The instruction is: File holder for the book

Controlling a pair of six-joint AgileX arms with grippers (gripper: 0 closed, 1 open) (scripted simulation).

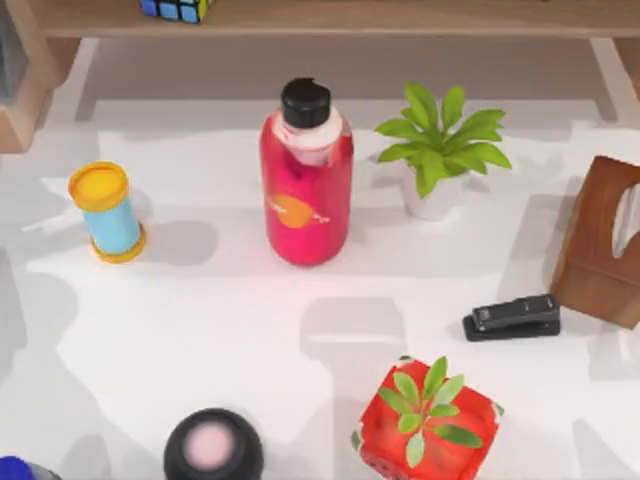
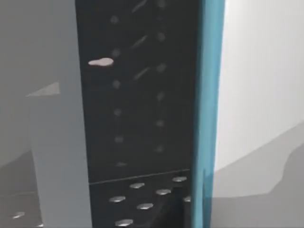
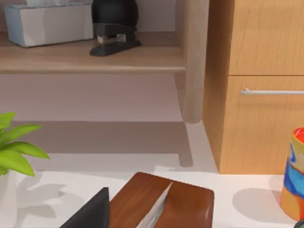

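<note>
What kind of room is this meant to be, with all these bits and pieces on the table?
It looks like a rendered home-office desk. A stapler, a brown tissue box and a small potted plant sit on a white table, with a wooden shelf and drawer cabinet behind.

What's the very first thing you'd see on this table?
The tall red bottle with a black cap stands out first, upright in the middle of the white table. To its right sits a small green plant in a white pot; nearer the front is a red cube-shaped pot with a green plant.
</note>
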